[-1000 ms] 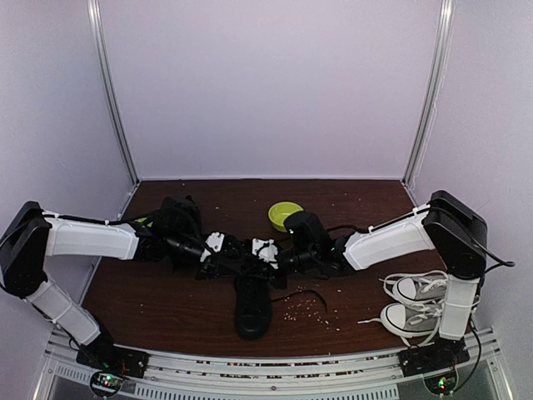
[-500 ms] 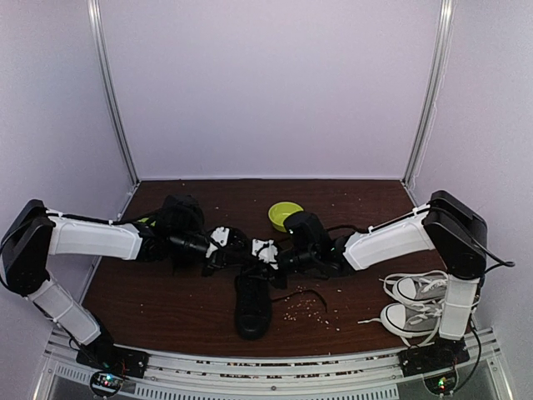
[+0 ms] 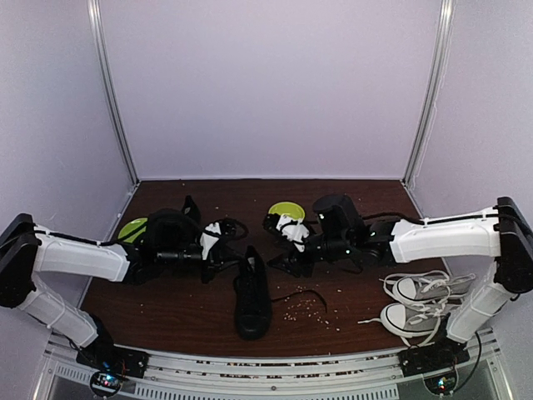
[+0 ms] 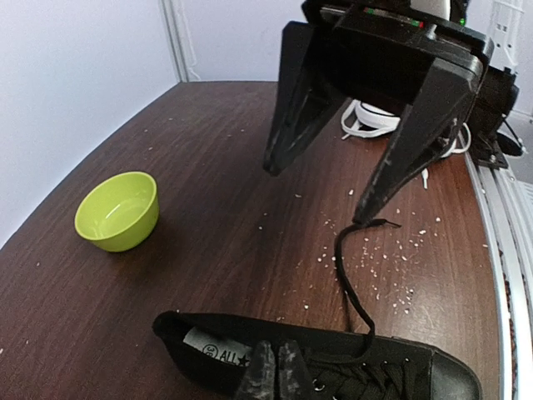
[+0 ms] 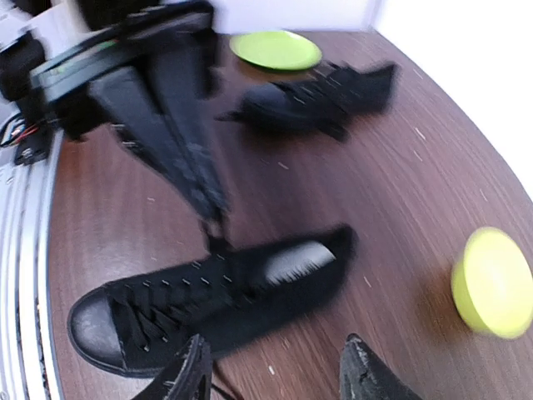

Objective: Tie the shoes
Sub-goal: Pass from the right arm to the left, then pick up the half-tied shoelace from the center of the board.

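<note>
Where the shoes lie: one all-black low-top sneaker (image 3: 252,292) rests on its sole at mid-bench, toe toward the arm bases. Its mate (image 5: 316,100) lies further left, just beside a green plate (image 5: 276,50), and is largely hidden by the left arm in the overhead view.
Bench (image 3: 166,308): dark brown wood, sprinkled with pale crumbs (image 3: 310,310) to the right of the near sneaker.
Left tool (image 4: 273,373): fingers pressed together, tips down at the near sneaker's lacing by the collar. Whether a lace is pinched cannot be told.
Right tool (image 5: 276,350): fingers spread wide, holding nothing, hovering over the bench to the right of the sneaker's heel.
Lace (image 4: 343,275): one black strand runs from the eyelets across the bench, its end well away from the right-tool fingertips.
Green bowl (image 3: 286,212): upright, near the right tool.
Grey-and-white sneakers (image 3: 416,304): a white-laced pair at the near right corner, well apart from the black pair.
</note>
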